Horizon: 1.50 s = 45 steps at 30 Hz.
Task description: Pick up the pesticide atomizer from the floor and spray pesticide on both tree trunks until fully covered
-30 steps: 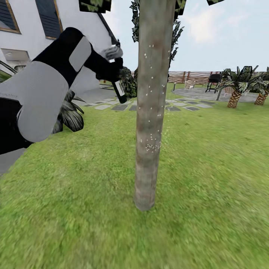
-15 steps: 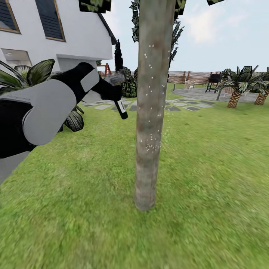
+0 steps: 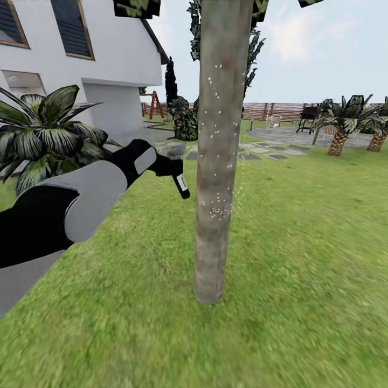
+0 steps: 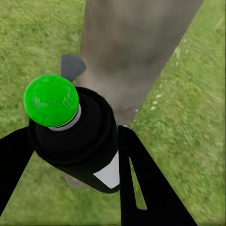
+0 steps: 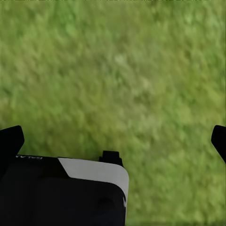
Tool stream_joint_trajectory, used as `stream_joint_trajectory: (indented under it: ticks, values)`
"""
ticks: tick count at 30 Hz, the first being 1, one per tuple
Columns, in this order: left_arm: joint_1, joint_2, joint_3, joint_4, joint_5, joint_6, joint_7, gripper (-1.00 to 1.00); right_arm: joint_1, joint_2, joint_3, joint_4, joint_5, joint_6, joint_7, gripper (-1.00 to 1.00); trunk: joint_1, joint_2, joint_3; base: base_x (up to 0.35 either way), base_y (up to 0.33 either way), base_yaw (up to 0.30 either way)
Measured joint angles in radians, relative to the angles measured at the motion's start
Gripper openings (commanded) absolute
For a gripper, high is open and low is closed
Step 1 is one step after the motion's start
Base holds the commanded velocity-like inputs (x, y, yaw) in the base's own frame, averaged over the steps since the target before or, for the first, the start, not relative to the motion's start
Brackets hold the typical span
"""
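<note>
From the head camera, we see our left claw (image 3: 171, 168) clenched on the spray bottle (image 3: 180, 185), held out just beside the tree trunk (image 3: 218, 161) at about mid-height. We judge the bottle is kept close to the bark so that the spray lands on it. White specks (image 3: 216, 211) dot the trunk in loose patches, with bare bark lower down, so the covering looks unfinished. The spray head is blurred against the paving behind, and the canopy is cut off above. The second tree cannot be picked out.

At the left wrist, the bottle (image 4: 87, 141) sits between the two dark fingers (image 4: 141, 179), the trunk (image 4: 132, 52) near behind it. A green knob (image 4: 51, 100) caps its near end; the nozzle is hard to make out.

At the right wrist, blurred grass (image 5: 117, 70) lies below, and the claw's tips at the edges stand wide apart, released and holding nothing.
</note>
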Motion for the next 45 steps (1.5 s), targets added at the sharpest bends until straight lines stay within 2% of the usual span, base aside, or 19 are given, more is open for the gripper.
stream_joint_trajectory:
  ticks: [3, 7, 13, 16, 25, 27, 28, 29, 32, 33, 34, 36, 39, 45]
  values:
    - [0.060, 0.000, -0.002, 0.000, -0.001, -0.022, 0.000, -1.00, 0.000, 0.000, 0.000, 0.000, 0.000, 0.000, 0.000, 1.00, 0.000, 0.000, 0.000, 0.000, 0.000, 0.000]
    - [0.140, 0.000, -0.004, 0.000, -0.003, -0.107, -0.001, -1.00, 0.000, 0.000, 0.000, 0.000, 0.000, 0.000, 0.000, 1.00, 0.000, 0.000, 0.000, 0.000, 0.000, 0.000]
    - [0.232, 0.000, -0.003, 0.000, -0.004, -0.132, -0.001, -1.00, 0.000, 0.000, 0.000, 0.000, 0.000, 0.000, 0.000, 1.00, 0.000, 0.000, 0.000, 0.000, 0.000, 0.000]
    - [0.288, 0.000, -0.004, 0.000, -0.005, -0.213, -0.001, -1.00, 0.000, 0.000, 0.000, 0.000, 0.000, 0.000, 0.000, 1.00, 0.000, 0.000, 0.000, 0.000, 0.000, 0.000]
    - [0.400, 0.000, -0.004, 0.000, -0.006, -0.315, -0.001, -1.00, 0.000, 0.000, 0.000, 0.000, 0.000, 0.000, 0.000, 1.00, 0.000, 0.000, 0.000, 0.000, 0.000, 0.000]
    - [0.432, 0.000, -0.003, 0.000, -0.006, -0.354, -0.001, -1.00, 0.000, 0.000, 0.000, 0.000, 0.000, 0.000, 0.000, 1.00, 0.000, 0.000, 0.000, 0.000, 0.000, 0.000]
    - [0.463, 0.000, -0.003, 0.000, -0.007, -0.407, 0.000, -1.00, 0.000, 0.000, 0.000, 0.000, 0.000, 0.000, 0.000, 1.00, 0.000, 0.000, 0.000, 0.000, 0.000, 0.000]
    - [0.479, 0.000, -0.003, 0.001, -0.008, -0.428, -0.001, -1.00, 0.000, 0.000, 0.000, 0.000, 0.000, 0.000, 0.001, 1.00, 0.000, 0.000, 0.000, 0.000, 0.000, 0.000]
    - [0.572, 0.000, -0.005, 0.001, -0.008, -0.512, 0.000, -1.00, 0.000, 0.000, 0.000, 0.000, 0.000, 0.000, 0.001, 1.00, 0.000, 0.000, 0.000, 0.000, 0.000, 0.000]
    - [0.622, 0.000, 0.004, -0.003, -0.005, -0.562, -0.001, -1.00, 0.000, 0.000, 0.000, 0.000, 0.000, 0.000, 0.001, 1.00, 0.000, -0.001, 0.000, 0.000, 0.000, 0.000]
    - [0.643, 0.000, -0.006, 0.003, -0.008, -0.573, 0.000, -1.00, 0.000, 0.000, 0.000, 0.000, 0.000, 0.000, 0.001, 1.00, 0.000, 0.000, 0.000, 0.000, 0.000, 0.000]
    - [0.679, 0.000, -0.005, 0.001, -0.007, -0.596, 0.000, -1.00, 0.000, 0.000, 0.000, 0.000, 0.000, 0.000, 0.001, 1.00, 0.000, 0.000, 0.000, 0.000, 0.000, 0.000]
    - [0.711, 0.000, -0.001, -0.001, -0.006, -0.605, 0.000, -1.00, 0.000, 0.000, 0.000, 0.000, 0.000, 0.000, 0.001, 1.00, 0.000, 0.000, 0.000, 0.000, 0.115, 0.000]
    - [0.721, 0.000, 0.000, -0.001, -0.007, -0.607, 0.000, -1.00, 0.000, 0.000, 0.000, 0.000, 0.000, 0.000, 0.001, 1.00, 0.000, 0.000, 0.000, 0.017, 0.289, 0.000]
